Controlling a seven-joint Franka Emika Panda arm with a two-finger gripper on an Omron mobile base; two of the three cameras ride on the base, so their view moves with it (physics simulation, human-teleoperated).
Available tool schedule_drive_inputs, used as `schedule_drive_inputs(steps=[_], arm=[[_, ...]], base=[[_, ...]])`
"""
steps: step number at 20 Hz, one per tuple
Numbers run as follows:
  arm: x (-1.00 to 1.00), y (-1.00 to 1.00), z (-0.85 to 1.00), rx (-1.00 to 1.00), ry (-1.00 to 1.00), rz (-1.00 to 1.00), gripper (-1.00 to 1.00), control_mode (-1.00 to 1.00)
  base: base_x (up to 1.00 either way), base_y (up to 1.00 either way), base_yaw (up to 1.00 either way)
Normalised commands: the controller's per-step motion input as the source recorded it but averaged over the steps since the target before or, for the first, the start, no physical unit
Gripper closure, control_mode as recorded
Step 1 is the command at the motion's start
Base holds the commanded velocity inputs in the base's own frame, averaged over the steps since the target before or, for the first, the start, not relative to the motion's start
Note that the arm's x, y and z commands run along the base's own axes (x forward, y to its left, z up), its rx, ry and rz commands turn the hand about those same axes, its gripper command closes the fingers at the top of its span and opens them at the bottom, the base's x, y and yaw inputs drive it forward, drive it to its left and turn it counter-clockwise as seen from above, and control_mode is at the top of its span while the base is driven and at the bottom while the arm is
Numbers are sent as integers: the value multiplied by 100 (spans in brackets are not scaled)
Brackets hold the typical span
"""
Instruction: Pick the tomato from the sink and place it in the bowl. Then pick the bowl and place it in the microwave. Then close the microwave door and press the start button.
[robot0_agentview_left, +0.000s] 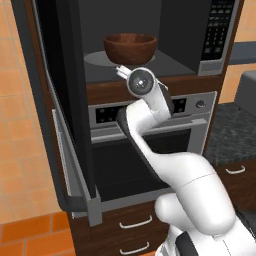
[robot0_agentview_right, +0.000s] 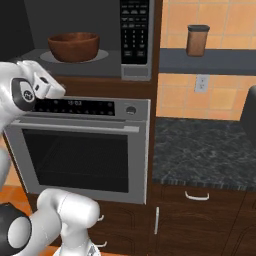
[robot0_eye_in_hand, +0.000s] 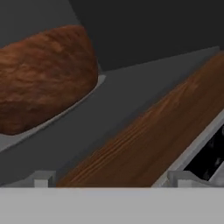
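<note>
One round brown wooden bowl is sitting on the pale turntable plate inside the open microwave, and it is looking stiff, fairly light and smooth-walled, so the rim would probably be the place to take it; whether the tomato is lying inside cannot be told from these angles. Nothing is being gripped by the end effector, whose fingertips are standing wide apart just in front of the microwave's near edge, while the dark microwave door is hanging open at the left.

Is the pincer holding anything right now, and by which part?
Nothing is held. The pincer is open and empty; the bowl sits on the microwave turntable, untouched.
</note>
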Motion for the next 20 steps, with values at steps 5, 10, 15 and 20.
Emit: schedule_drive_inputs(steps=[5,10,15,20], arm=[[0,42,-45,-46,-4,-13,-100,-100],[-2,36,-39,-42,-12,-7,-100,-100],[-11,38,-20,-39,-25,-11,-100,-100],[-52,57,-6,-23,-32,-12,-100,-100]], base=[[0,0,0],[0,0,0],[0,0,0],[0,0,0]])
